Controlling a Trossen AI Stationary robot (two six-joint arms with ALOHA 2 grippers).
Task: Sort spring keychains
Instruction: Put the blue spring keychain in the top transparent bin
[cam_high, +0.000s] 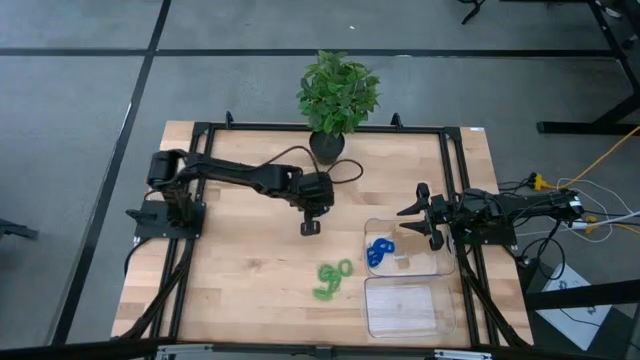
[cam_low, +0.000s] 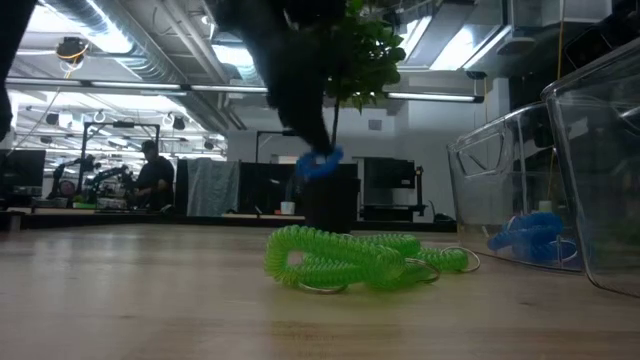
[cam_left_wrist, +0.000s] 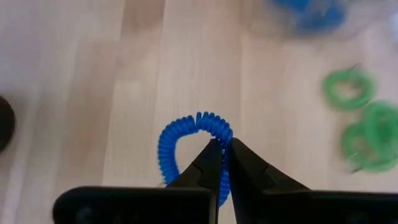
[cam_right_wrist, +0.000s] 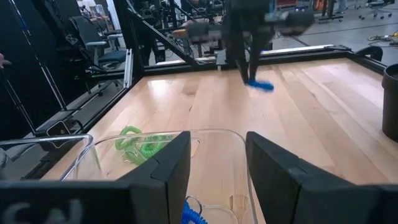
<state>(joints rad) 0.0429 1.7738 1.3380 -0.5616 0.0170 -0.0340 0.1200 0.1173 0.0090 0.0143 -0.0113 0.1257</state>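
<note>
— Left gripper (cam_left_wrist: 222, 148): what have you got, and why so high?

— Pinched on a blue spring keychain (cam_left_wrist: 186, 140), lifted off the table (cam_high: 240, 280) so it clears the green keychains (cam_high: 334, 278). It belongs, I judge, with the blues (cam_high: 379, 252) in the farther clear tray (cam_high: 437, 268).

— And your right gripper (cam_right_wrist: 216, 163)?

— Fingers apart, waiting over that tray, holding nothing.
</note>
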